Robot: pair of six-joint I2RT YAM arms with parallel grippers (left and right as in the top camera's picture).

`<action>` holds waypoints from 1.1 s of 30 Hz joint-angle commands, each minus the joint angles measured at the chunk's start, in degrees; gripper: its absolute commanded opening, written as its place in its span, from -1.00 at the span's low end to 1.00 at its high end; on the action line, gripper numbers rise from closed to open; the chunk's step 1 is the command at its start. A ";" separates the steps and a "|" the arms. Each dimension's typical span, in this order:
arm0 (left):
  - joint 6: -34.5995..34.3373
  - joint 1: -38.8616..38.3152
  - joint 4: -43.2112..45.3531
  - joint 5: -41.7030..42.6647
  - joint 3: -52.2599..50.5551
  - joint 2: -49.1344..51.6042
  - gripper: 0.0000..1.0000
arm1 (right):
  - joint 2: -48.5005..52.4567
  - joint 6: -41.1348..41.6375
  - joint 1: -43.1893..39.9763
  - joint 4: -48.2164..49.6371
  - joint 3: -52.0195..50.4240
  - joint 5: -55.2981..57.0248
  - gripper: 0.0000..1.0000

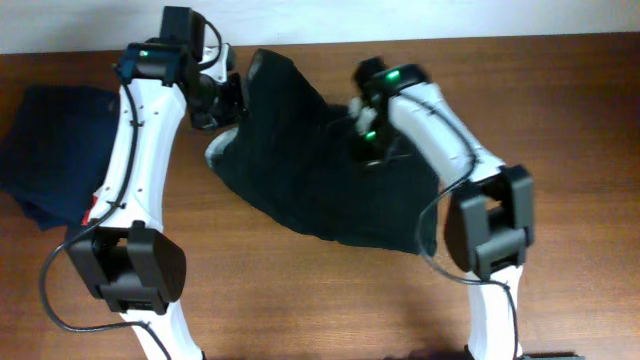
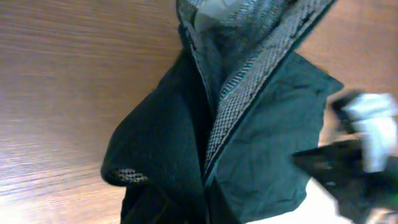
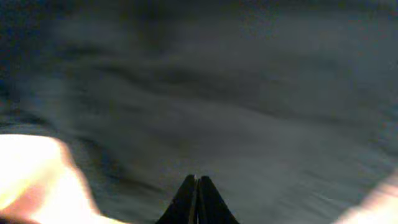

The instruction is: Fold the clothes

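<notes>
The clothes (image 1: 320, 190) lie as one black, rumpled spread on the middle of the wooden worktop (image 1: 560, 100), widest from 9 o'clock to 4 o'clock, with a narrower flap reaching up toward 11 o'clock. A navy-blue pile (image 1: 50, 150) sits well apart at the worktop's 9 o'clock edge.

The left fingers (image 1: 225, 100) are at the garment's 10 o'clock edge, just beside that flap. The left wrist view shows their dark tips at its bottom edge. It also shows the clothes (image 2: 261, 155) drawn up in a steep ridge toward 12 o'clock, with a grey mesh lining (image 2: 242, 99) turned outward along the fold, bare worktop (image 2: 74, 81) at 9 o'clock and the blurred right arm (image 2: 367, 143) at 3 o'clock. These fingers are closed and have hold of the cloth.

The right fingers (image 1: 368, 140) are over the garment, at about 4 o'clock from its middle. In the right wrist view their tips (image 3: 188, 202) meet in a point with only a hairline between them – closed. The dark cloth (image 3: 217, 106) fills the frame behind them, smeared by blur, so I cannot tell whether any fabric is pinched in that seam.
</notes>
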 commanded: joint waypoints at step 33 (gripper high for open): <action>-15.76 -24.50 12.87 0.57 3.98 1.36 -0.92 | -0.70 -1.70 -7.34 14.73 -25.86 -0.87 -0.92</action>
